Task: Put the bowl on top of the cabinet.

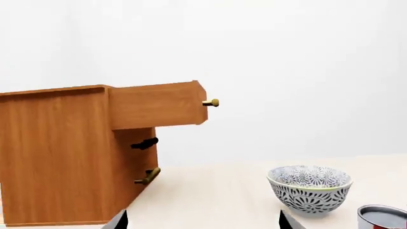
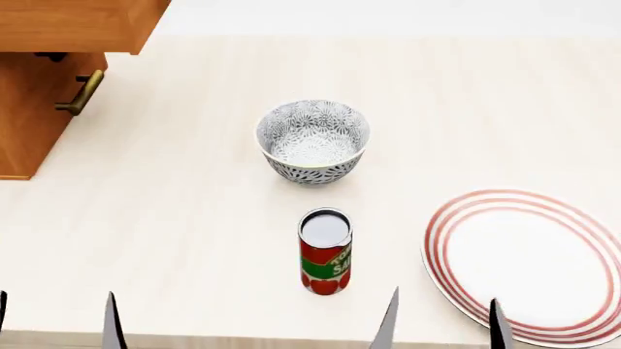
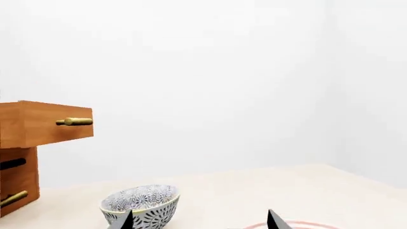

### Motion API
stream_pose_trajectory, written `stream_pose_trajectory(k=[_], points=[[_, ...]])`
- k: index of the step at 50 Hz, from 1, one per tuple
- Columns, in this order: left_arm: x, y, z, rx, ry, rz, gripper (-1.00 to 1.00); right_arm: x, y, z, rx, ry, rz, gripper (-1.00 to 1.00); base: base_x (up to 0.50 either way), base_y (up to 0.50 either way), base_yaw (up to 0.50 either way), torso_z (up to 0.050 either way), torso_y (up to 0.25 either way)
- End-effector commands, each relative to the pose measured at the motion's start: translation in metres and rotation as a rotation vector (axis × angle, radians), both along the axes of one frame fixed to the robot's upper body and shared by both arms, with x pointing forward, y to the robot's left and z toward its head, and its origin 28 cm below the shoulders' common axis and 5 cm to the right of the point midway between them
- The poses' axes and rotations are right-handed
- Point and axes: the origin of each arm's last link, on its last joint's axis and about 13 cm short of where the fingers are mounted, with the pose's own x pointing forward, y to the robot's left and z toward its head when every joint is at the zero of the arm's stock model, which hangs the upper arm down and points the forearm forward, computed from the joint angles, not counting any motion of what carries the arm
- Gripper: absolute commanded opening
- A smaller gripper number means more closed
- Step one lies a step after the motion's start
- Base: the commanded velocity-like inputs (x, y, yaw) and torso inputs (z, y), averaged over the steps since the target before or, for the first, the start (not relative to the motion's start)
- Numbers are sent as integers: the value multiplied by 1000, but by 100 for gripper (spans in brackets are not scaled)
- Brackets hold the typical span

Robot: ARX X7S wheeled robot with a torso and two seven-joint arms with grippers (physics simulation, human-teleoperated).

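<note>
The bowl (image 2: 313, 142), white with a dark blue-grey floral pattern, stands upright and empty near the middle of the table. The orange-brown cabinet (image 2: 34, 109) sits at the far left, well apart from it. Both grippers hang low over the table's near edge, short of the bowl. My left gripper (image 2: 57, 321) is open and holds nothing. So is my right gripper (image 2: 443, 321). From the left wrist, the open left gripper (image 1: 202, 222) faces the cabinet (image 1: 57, 152) and the bowl (image 1: 310, 188). From the right wrist, the bowl (image 3: 141, 205) lies just beyond one fingertip of the right gripper (image 3: 200, 220).
The cabinet's top drawer (image 1: 159, 105) is pulled out, overhanging the table (image 2: 194, 218). A red and green can (image 2: 325, 251) stands upright between the bowl and the grippers. A red-ringed white plate (image 2: 529, 262) lies flat at the near right.
</note>
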Motion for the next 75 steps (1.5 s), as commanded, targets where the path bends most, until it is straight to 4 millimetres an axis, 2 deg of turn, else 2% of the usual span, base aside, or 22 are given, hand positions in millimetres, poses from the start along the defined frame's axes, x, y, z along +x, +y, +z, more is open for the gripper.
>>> stream_pose_trajectory(k=[1, 8, 57, 69, 70, 71, 73, 75], points=[[-17, -2, 31, 41, -236, 37, 100, -9, 1, 23, -17, -254, -78, 100, 0, 207, 0, 0, 0], [-17, -1, 32, 44, -240, 46, 100, -13, 2, 27, -89, -329, -120, 100, 0, 500, 0, 0, 0], [-15, -3, 25, 40, -203, 37, 100, -15, 4, 22, -81, -307, -93, 100, 9, 500, 0, 0, 0], [-13, -4, 26, 33, -169, 57, 100, -16, 8, 25, -68, -281, -49, 100, 19, 20, 0, 0, 0], [-11, -2, -20, 37, 135, 67, 100, -12, 6, -12, -96, 159, -59, 100, 0, 0, 0, 0, 0], [-11, -4, 20, 34, -131, 68, 100, -12, 6, 10, -86, -45, -59, 100, 0, 0, 0, 0, 0], [-11, -3, 24, 33, -144, 79, 100, -17, 8, 27, -76, -299, -56, 100, 0, 0, 0, 0, 0], [-12, -3, 26, 48, -163, 86, 100, -17, 8, 27, -76, -308, -60, 100, 0, 0, 0, 0, 0]])
